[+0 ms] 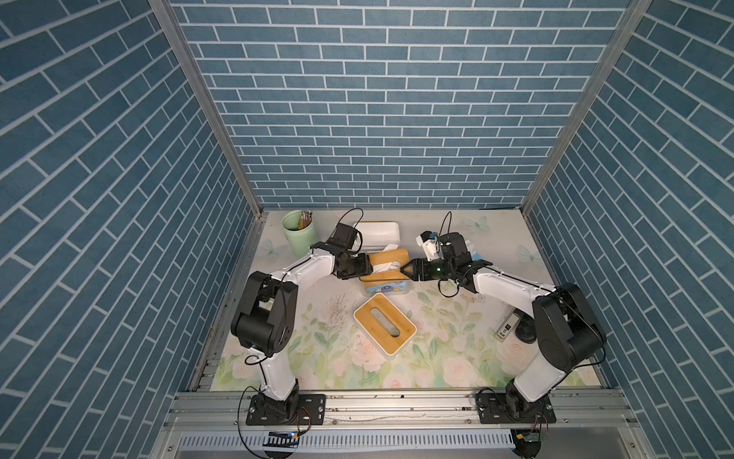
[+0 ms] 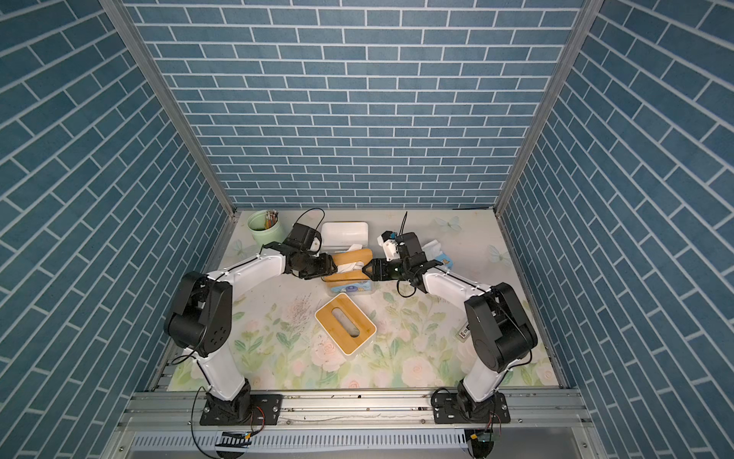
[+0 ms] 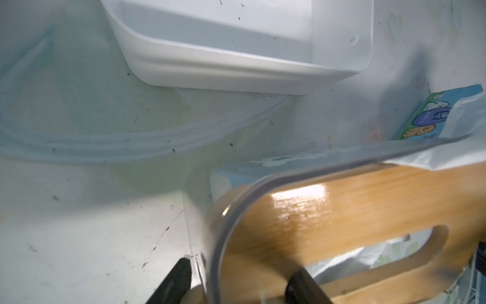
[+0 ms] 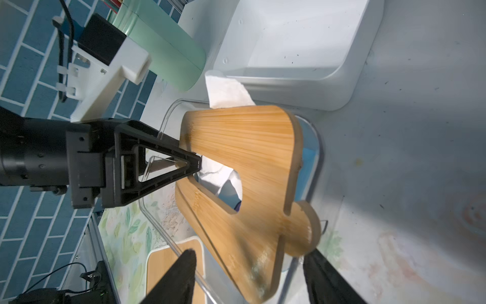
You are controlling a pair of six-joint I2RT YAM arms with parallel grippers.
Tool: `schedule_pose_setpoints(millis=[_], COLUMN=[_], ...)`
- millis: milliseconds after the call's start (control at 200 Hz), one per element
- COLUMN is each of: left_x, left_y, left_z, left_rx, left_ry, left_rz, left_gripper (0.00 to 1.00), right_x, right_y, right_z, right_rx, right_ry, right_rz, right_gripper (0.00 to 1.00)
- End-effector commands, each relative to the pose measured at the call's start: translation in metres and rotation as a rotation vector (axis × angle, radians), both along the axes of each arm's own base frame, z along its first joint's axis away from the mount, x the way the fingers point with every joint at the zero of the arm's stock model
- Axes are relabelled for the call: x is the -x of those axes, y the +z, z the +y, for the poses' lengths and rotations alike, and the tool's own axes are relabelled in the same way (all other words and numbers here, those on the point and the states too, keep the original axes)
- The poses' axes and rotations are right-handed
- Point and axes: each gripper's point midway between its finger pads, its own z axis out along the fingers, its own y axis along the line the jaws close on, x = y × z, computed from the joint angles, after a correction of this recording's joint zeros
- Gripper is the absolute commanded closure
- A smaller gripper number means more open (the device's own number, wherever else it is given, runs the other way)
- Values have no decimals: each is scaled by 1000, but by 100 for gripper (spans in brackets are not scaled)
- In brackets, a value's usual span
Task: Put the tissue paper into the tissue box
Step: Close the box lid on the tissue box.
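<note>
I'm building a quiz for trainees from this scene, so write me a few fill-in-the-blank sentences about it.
The pencils stand in a ____ cup.
The left gripper holds the lid tilted, while the right gripper is ____.
The white tray beyond the lid is ____.
Missing words: green; open; empty.

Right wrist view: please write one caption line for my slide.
Tilted lid over clear box, tissue in its slot, left gripper at one end.
</note>
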Motion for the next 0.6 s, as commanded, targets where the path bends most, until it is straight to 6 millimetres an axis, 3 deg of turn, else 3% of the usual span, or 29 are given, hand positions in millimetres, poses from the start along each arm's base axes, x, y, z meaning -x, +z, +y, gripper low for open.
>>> schedule_pose_setpoints(millis=[0, 290, 595], left_x=[8, 5, 1], left_y=[-14, -13, -6], left_z=[7, 7, 4], left_rx=[-28, -41, -24], left_ry=[10, -3, 2], left_rz=[70, 60, 47], left_gripper=[47, 48, 48], right_x=[-17, -44, -26], right_y=[15, 18, 15], right_z=[-4, 12, 29], right_rx=[37, 55, -14], right_ry=[-11, 25, 96], right_rz=[-85, -137, -70], right_gripper=[30, 29, 42])
